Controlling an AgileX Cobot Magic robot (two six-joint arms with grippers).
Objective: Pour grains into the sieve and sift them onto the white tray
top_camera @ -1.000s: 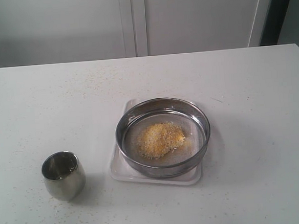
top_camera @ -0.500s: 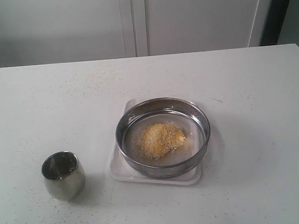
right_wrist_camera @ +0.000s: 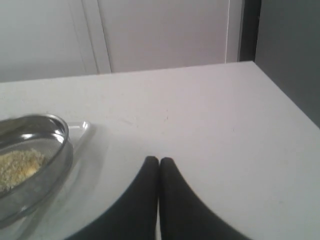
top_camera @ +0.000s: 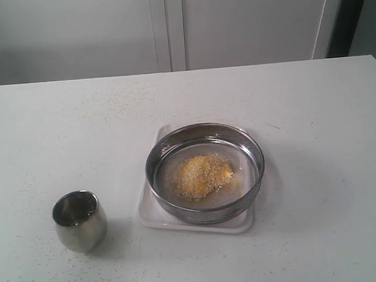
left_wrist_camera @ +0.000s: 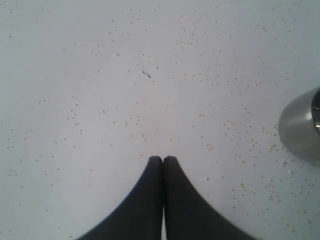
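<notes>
Both closed, nothing held: left end effector (left_wrist_camera: 162,159) has its fingertips pressed together over the table (top_camera: 315,106), stray specks all around it, steel cup (top_camera: 80,219) off to one side. Right end effector (right_wrist_camera: 159,160) is the same, tips shut, raised well away from the sieve (top_camera: 206,214). Cup stands upright toward the near-left corner. Mid-table sits the white tray (top_camera: 149,213) – sieve resting on it, overhanging its sides, grains (top_camera: 201,175) heaped mid-mesh. Pale wall panels (top_camera: 244,21) stand past the far edge.

I see the steel-rimmed sieve (top_camera: 245,170) sitting level on the white tray (top_camera: 152,214) – mid-table, toward the near edge – with the grains (top_camera: 201,175) heaped yellow on its mesh.
</notes>
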